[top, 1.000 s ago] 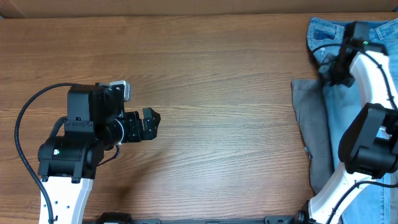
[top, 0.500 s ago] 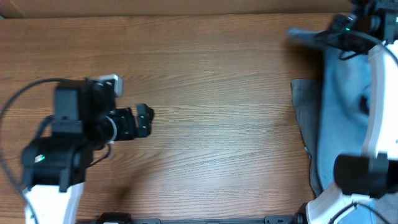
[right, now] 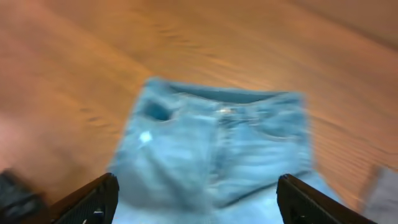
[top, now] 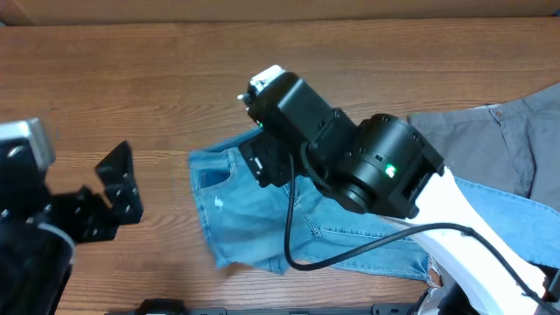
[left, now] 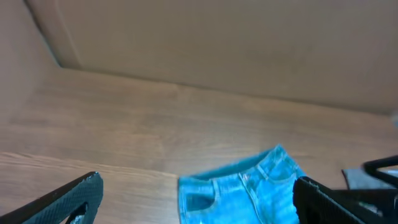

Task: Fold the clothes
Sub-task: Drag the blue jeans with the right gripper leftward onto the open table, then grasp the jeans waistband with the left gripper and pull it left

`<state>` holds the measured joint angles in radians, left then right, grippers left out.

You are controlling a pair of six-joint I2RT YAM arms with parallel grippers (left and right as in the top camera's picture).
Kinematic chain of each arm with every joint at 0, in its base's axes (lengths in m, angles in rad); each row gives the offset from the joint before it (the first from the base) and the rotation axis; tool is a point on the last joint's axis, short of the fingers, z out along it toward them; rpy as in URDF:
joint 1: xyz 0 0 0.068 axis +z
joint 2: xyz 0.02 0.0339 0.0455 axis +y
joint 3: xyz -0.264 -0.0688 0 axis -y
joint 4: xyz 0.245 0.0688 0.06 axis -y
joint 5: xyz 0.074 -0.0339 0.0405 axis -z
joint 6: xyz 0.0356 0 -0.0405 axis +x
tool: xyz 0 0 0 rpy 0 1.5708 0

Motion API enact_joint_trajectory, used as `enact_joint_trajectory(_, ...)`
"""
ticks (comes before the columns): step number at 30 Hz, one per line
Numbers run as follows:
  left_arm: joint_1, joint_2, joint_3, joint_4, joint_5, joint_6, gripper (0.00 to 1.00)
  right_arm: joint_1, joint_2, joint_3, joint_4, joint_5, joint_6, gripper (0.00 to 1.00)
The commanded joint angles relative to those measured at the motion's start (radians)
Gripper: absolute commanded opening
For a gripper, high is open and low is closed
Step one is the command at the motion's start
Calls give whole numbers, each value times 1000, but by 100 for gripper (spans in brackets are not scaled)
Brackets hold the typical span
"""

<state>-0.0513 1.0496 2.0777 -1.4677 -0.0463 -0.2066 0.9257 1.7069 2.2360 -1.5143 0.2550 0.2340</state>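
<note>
On the wooden table [top: 175, 87], near its middle, the jeans [top: 236, 219] lie flat: light-blue denim with the waistband end turned toward the left arm's side. The legs run the other way, pass beneath the right arm [top: 385, 166] and reach the picture's edge. A front pocket opening, the fly seam and a small pale worn spot show near the waist. In the left wrist view the jeans [left: 242, 186] appear as a bright blue waist section with stitched seams. In the right wrist view the jeans [right: 211, 149] are blurred, though the waistband and a dark pocket mouth can be made out. The grey trousers [top: 490, 140] lie at the far corner on the right arm's side, plain and a little rumpled, their near edge meeting the blue legs.

The right gripper [right: 198, 180] hangs directly over the waist of the jeans with its two fingers [right: 93, 199] spread wide, nothing between them but the cloth below. The tips are well above the denim, not touching it.

The left gripper [top: 122, 184] sits apart from the jeans, over bare wood, jaws also spread wide and empty. From its own camera, the left gripper [left: 198, 183] faces the waistband, with a cardboard wall [left: 217, 43] rising behind the table.
</note>
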Motion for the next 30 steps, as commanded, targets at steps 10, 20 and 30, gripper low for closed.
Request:
enact_joint_trajectory(10,5,211,-49,-123,233,93,100,-58,-232,18,29,193,147,93)
enact_joint_trajectory(20,-174,682,-62,-89,306,295,99,-58,-346,18,40,192,239,95)
enact_joint_trajectory(30,-385,1108,-62,310,285,441,98,-58,-348,16,10,190,258,95)
